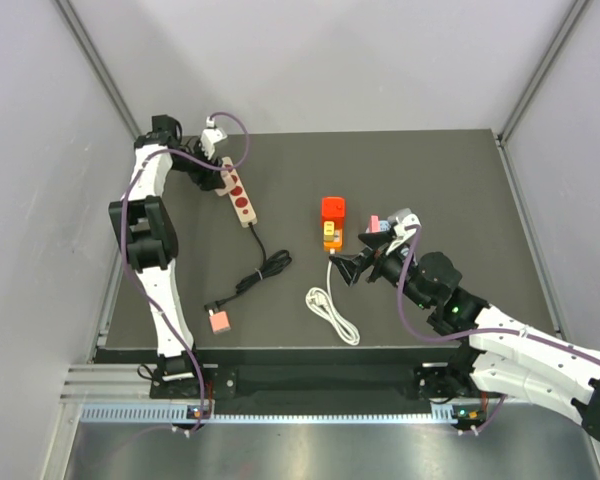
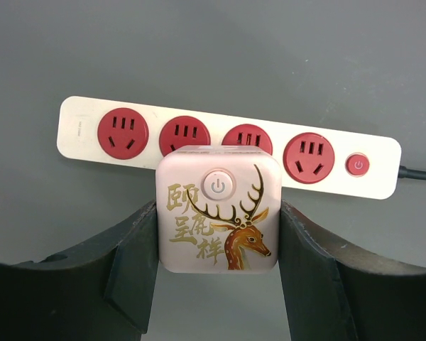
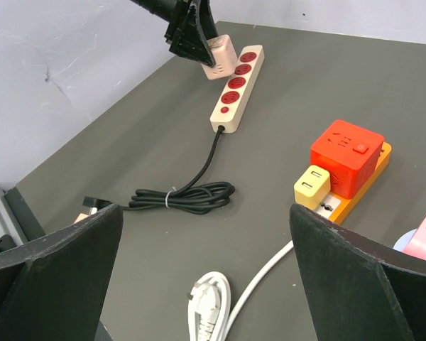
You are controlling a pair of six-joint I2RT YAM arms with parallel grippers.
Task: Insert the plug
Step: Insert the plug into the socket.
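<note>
A dark table (image 1: 460, 180) fills a pale-walled enclosure, and on it we see two power strips well apart. A plug (image 1: 333, 208), a bright red cube, sits on the far end of the orange power strip (image 1: 331, 238), with a small yellow plug (image 3: 312, 186) just beside it on the same strip. We cannot tell from here whether the red cube is pressed fully home. The right gripper (image 1: 352, 265) stands near that strip with its jaws spread wide and nothing between them. Toward the far left, the left gripper (image 2: 219, 234) is clamped on a pale cube adapter (image 2: 219, 209) printed with a deer. It holds the adapter over the middle sockets of the cream power strip (image 2: 78, 128), and whether its prongs have entered is hidden. We judge the pale adapter to be the work in hand, either just placed or awaiting a final push. The next move calls for the left arm to press it straight down while the cream strip stays put.
</note>
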